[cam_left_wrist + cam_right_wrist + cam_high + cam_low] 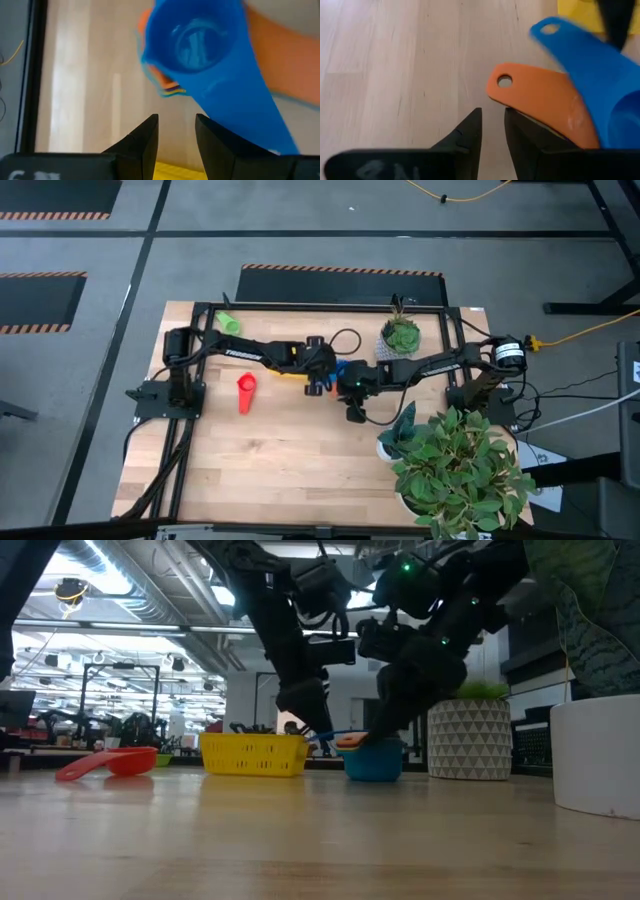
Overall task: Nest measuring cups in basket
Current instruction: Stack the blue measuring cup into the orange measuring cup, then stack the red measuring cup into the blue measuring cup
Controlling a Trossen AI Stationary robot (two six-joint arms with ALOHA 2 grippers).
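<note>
high view: left pincer [320, 383] and right pincer [350, 387] meet mid-bench, just beside each other. a blue cup [342, 370] shows between them, with a strip of the yellow basket [291, 375] under the left arm just to its left. red cup [246, 391] lies alone on the bench [290, 460] left of the cluster, well apart from it. green cup [229, 323] sits at the far left edge by the frame. white patterned plant pot [401, 338] far right of centre; a large leafy plant [460, 470] at the near right corner.

low view: basket [254, 753] stands on the bench, red cup [108, 763] to its left. right of the basket, both arms come down over a blue bowl-shaped cup [374, 762] on the bench with an orange cup [351, 741] showing at its rim. patterned pot [470, 739] behind on the right.

left wrist view: left pincer [176, 131] fingers part-open with a clear gap, nothing between them. blue cup [200, 45] lies ahead, mouth to the camera, orange [290, 55] under and behind it.

right wrist view: right pincer [493, 125] fingers narrowly apart, empty. just ahead lies the orange cup's handle [540, 100], the blue cup's handle [580, 55] across it, basket corner [577, 12] beyond.
</note>
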